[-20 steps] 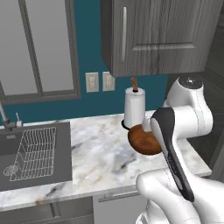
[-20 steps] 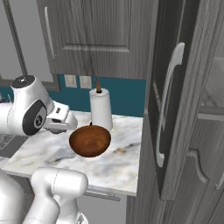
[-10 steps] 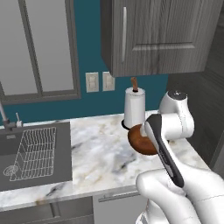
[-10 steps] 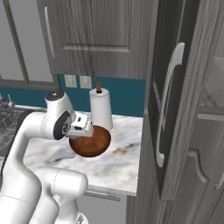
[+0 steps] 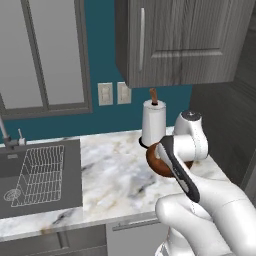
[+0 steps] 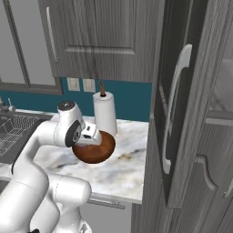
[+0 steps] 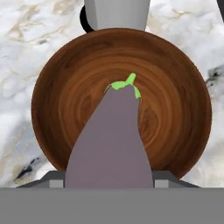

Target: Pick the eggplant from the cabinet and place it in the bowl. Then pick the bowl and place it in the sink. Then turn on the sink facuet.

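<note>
Holding eggplant (image 7: 110,140) in end effector (image 7: 109,180), centre frame, hovering directly above bowl (image 7: 65,87); bowl resting on counter (image 7: 26,39), just beside paper towel roll (image 6: 105,113).

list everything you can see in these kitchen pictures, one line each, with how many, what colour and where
eggplant: one, dark purple with green cap, in the gripper above the bowl
bowl: one, reddish-brown wood, on the counter before the paper towel roll
paper towel roll: one, white, upright at the back of the counter
counter: one, white-grey marble, right of the sink
sink: one, dark grey, left, with a white wire rack
cabinet: one, grey wood-grain, far right, door open
wall cupboard: one, grey, above the counter
wall outlets: two, white, on the teal wall
gripper: one, on the white arm, shut on the eggplant
</note>
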